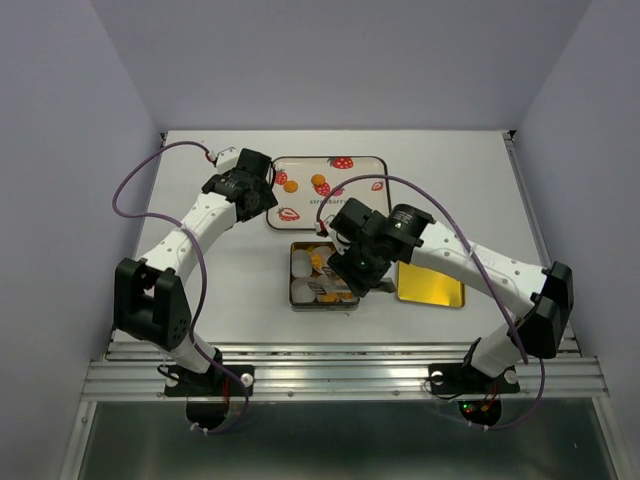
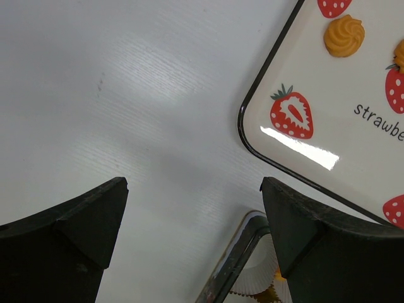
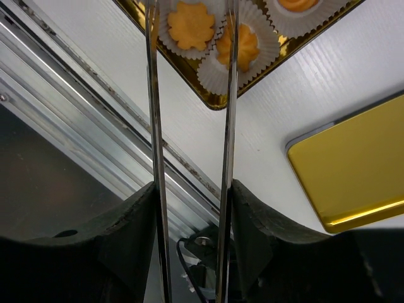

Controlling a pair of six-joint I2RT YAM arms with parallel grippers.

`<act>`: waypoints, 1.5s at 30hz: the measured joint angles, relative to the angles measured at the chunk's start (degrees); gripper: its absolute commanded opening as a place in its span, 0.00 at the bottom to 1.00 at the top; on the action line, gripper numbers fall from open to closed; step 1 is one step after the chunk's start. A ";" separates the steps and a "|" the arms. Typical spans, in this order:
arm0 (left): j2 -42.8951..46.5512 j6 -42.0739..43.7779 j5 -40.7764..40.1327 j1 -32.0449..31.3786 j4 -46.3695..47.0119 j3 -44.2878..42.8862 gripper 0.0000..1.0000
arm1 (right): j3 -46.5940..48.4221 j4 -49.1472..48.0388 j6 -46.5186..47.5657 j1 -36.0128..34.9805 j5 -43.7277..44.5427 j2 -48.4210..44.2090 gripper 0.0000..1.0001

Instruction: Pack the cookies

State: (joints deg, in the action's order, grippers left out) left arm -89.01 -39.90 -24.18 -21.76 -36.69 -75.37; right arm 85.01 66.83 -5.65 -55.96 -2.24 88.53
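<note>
The tin [image 1: 296,272] holds white paper cups, and several have orange cookies [image 3: 190,24] in them. Two more cookies [image 1: 320,181] lie on the strawberry tray [image 1: 360,165]; one also shows in the left wrist view [image 2: 344,35]. My right gripper [image 1: 345,262] hovers over the tin and is part open around metal tongs [image 3: 228,126]. The two blades stand apart and reach over the tin's near corner [image 3: 218,101]; their tips are out of view. My left gripper [image 2: 192,189] is open and empty, above the table beside the tray's near left corner [image 2: 243,129].
The tin's gold lid [image 1: 430,283] lies flat to the right of the tin and also shows in the right wrist view [image 3: 353,170]. The metal rail [image 1: 340,375] runs along the table's near edge. The tin's far corner [image 2: 243,259] sits below my left gripper.
</note>
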 measured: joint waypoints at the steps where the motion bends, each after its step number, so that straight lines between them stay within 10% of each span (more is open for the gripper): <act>1: 0.00 0.00 0.00 0.00 -0.02 0.00 0.99 | 0.61 -0.11 -0.17 0.00 0.13 0.17 0.52; 19: 0.07 -0.04 1.55 0.00 -4.28 -2.38 0.99 | 23.50 -4.70 -8.76 2.67 13.20 11.50 0.46; 30: 0.37 0.31 4.48 0.00 -4.33 -2.78 0.99 | 36.37 -8.81 -8.26 19.41 20.46 32.52 0.47; 45: 0.37 1.99 7.61 0.00 0.68 -2.78 0.99 | 38.03 -17.55 -2.10 21.77 12.87 36.28 0.51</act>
State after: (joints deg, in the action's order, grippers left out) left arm -88.64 -37.91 -16.58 -21.76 -36.01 -78.15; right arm 123.04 49.28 -7.75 -34.20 10.63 124.81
